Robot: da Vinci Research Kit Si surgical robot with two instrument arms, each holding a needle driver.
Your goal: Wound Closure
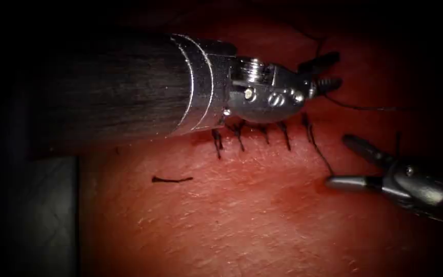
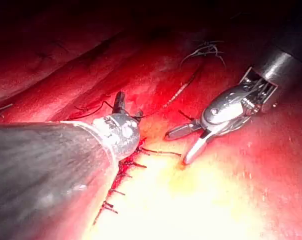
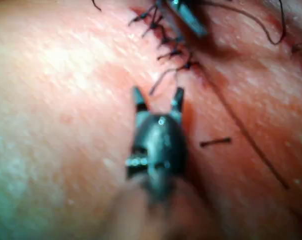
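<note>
Up close, both end effectors, left and right, gape with nothing held, thread trailing past 5 stitches on the tissue.

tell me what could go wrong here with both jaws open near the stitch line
The right tool is open around the thread tail of the last stitch; closing could cut it too short. The left tool is open beside loose thread and could snag it. The cut end on the tissue could get lost.
</note>
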